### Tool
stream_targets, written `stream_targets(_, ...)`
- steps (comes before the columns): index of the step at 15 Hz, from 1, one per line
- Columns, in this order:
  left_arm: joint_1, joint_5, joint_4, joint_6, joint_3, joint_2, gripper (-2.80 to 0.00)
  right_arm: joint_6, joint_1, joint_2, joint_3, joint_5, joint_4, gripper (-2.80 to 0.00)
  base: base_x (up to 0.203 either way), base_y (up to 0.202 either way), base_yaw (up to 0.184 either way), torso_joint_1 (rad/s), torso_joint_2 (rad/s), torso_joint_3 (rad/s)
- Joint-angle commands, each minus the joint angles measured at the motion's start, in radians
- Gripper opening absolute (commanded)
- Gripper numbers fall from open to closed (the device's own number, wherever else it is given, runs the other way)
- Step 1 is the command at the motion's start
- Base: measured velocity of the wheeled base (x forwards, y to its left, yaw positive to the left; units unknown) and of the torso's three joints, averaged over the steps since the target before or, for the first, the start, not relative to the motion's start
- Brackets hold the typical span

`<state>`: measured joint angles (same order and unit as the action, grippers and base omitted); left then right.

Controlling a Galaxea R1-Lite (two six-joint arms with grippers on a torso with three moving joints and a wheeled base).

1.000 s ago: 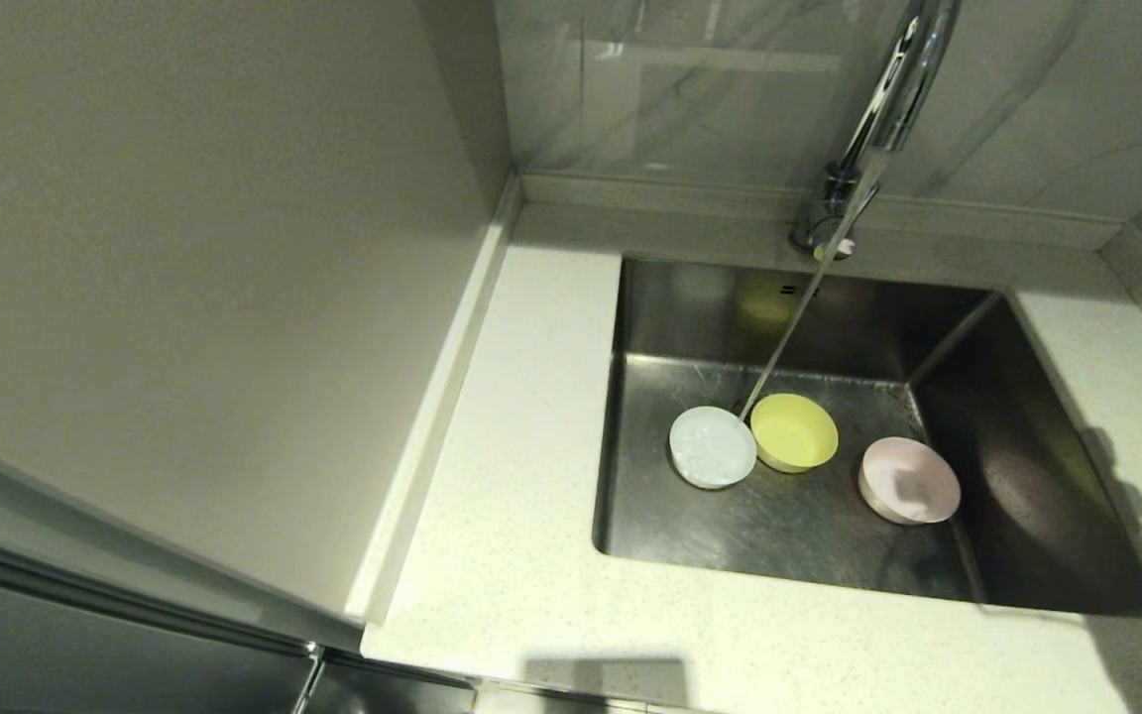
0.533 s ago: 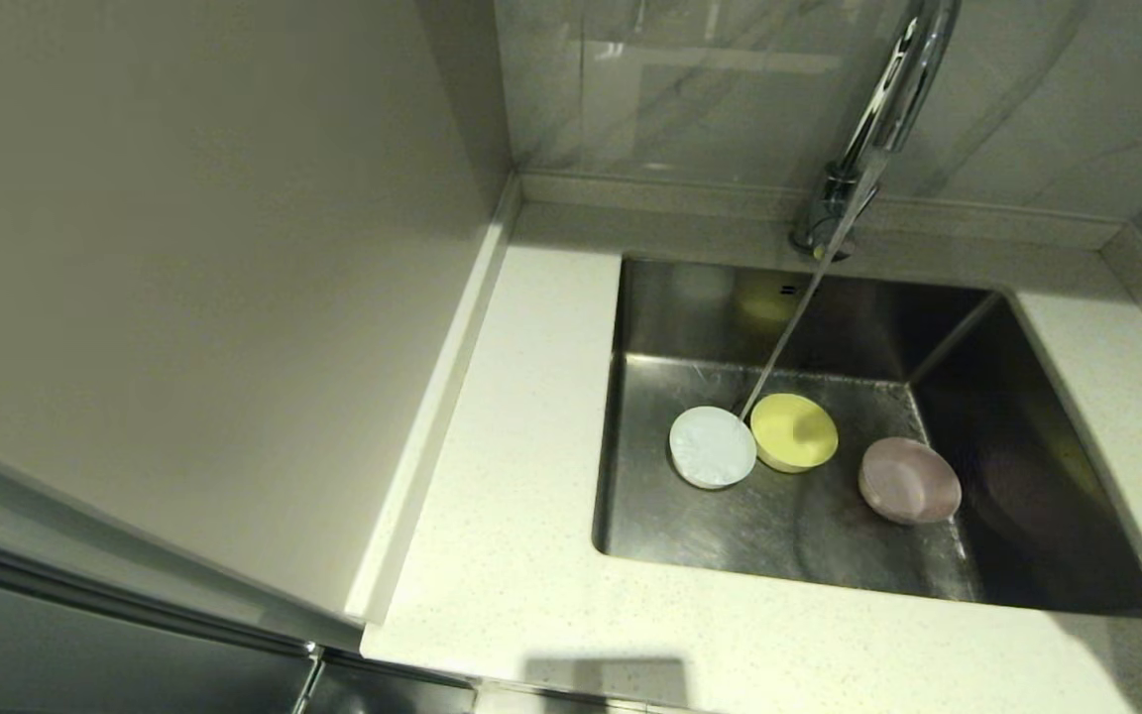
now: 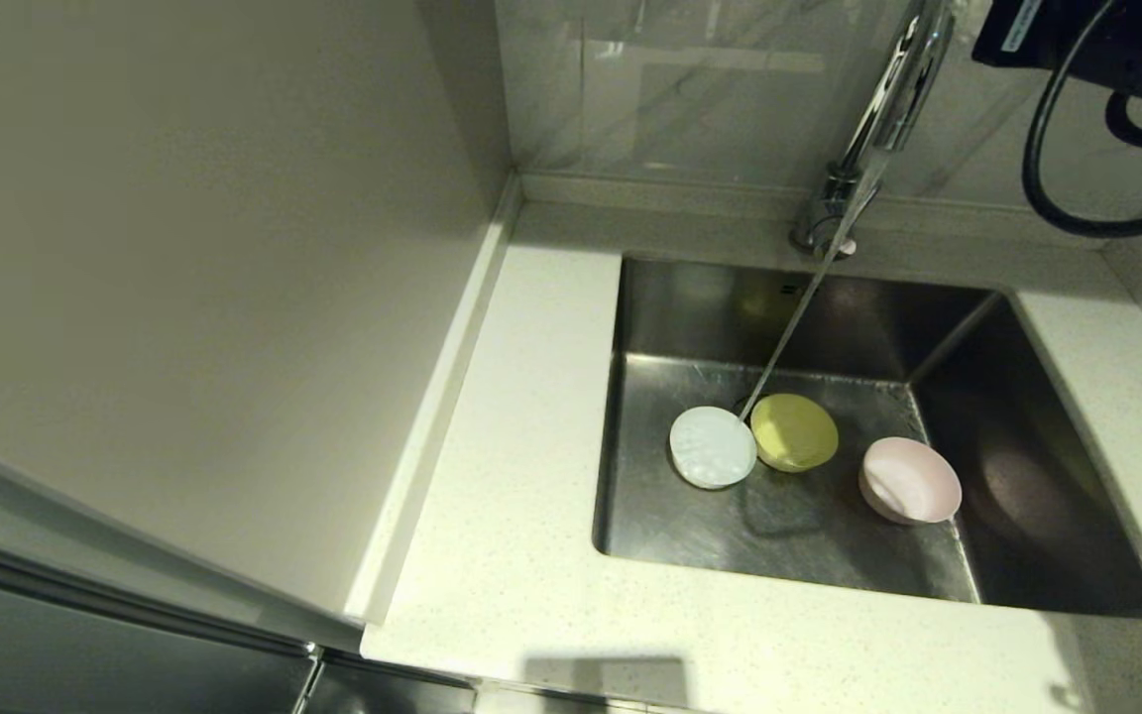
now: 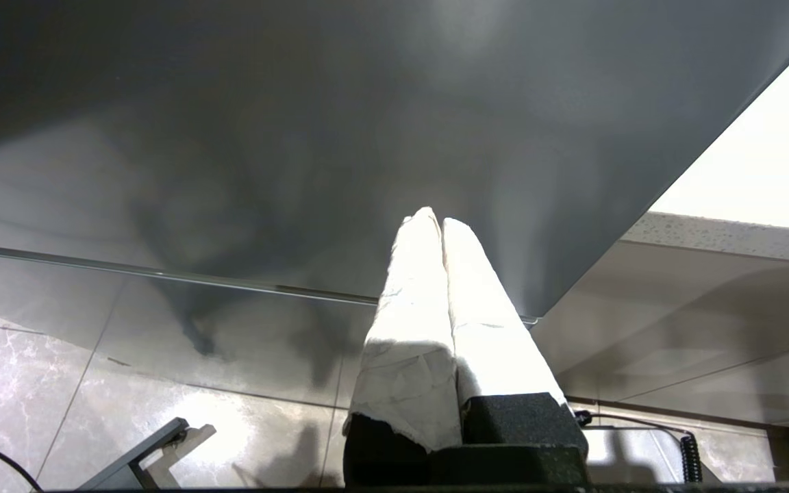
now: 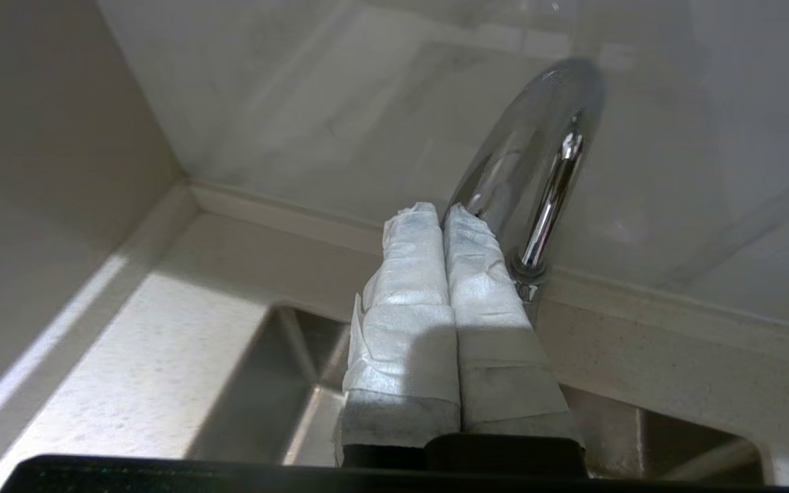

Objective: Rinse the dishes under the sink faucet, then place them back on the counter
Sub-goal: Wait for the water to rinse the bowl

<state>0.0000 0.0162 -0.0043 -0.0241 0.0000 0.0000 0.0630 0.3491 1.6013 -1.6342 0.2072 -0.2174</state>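
Note:
Three bowls stand on the floor of the steel sink [image 3: 1047,516]: a white one [image 3: 712,447], a yellow-green one [image 3: 795,431] touching it, and a pale pink one [image 3: 910,480] to the right. Water runs from the chrome faucet [image 3: 888,109] in a thin stream that lands at the white bowl's rim. My right gripper [image 5: 441,213] is shut and empty, its wrapped fingertips close beside the faucet's [image 5: 538,178] spout, high above the sink. Its arm shows in the head view's upper right corner. My left gripper [image 4: 433,220] is shut and empty, parked below the counter.
The white speckled counter [image 3: 521,496] surrounds the sink, with a low raised back edge and a tall grey panel [image 3: 184,278] on the left. A black cable [image 3: 1057,188] loops down from the right arm near the back wall.
My right arm has come into the head view's upper right corner, beside the faucet. Its shadow has shifted across the sink. The bowls have not moved.

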Motion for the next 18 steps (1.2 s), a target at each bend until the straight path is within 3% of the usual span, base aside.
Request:
stream_targets(1,0.000,0.001,0.000,0.000,0.000,-0.002,-2.80,0.006,0.004,0.068,-0.036,0.001,-0.011,-2.80,0.000,0.000,0.000,0.000,0.00,0.000)
stream_targets(9,0.000,0.001,0.000,0.000,0.000,-0.002,-2.80,0.019,0.014,0.149,-0.120,0.003,-0.047,-2.80,0.000,0.000,0.000,0.000,0.00,0.000)
stream_targets(18,0.000,0.001,0.000,0.000,0.000,-0.002,-2.80,0.168,-0.006,0.142,-0.125,0.057,-0.107,-2.80,0.000,0.000,0.000,0.000,0.00,0.000)
